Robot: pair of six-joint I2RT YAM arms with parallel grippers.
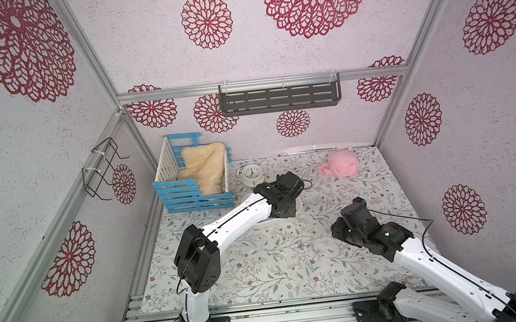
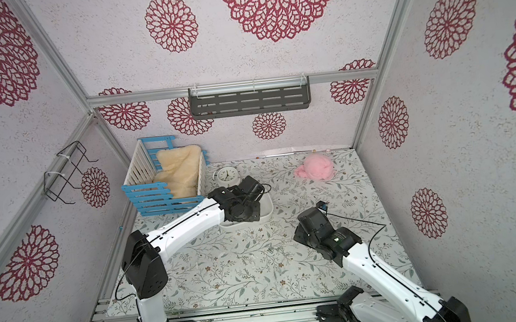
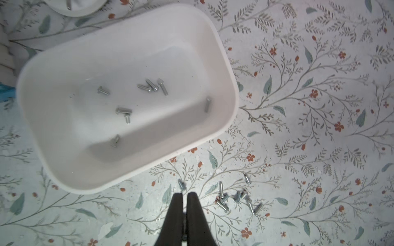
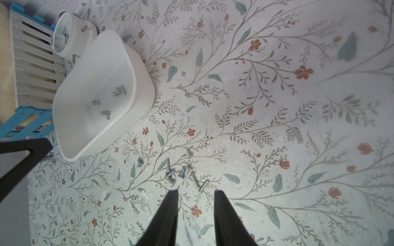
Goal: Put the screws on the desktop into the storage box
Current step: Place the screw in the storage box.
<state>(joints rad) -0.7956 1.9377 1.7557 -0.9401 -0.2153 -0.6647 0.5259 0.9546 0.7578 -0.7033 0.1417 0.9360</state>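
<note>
While the left gripper point(image 3: 184, 194) is closed on something small, likely a screw, beside the box point(image 3: 232, 89), loose screws point(image 4: 183, 172) lie on the table point(image 4: 277, 106) just ahead of the right gripper point(image 4: 196, 191) — jaws parted, empty, likely the nearer arm — shafts pointing every way.

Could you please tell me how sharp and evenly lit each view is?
Left wrist view: a soft shadow crosses the storage box floor; screws inside look slightly blurred. Right wrist view: loose screws are crisp; the blue crate at the edge is clear too. Both top views: wide-angle distortion splays the aluminium posts.
</note>
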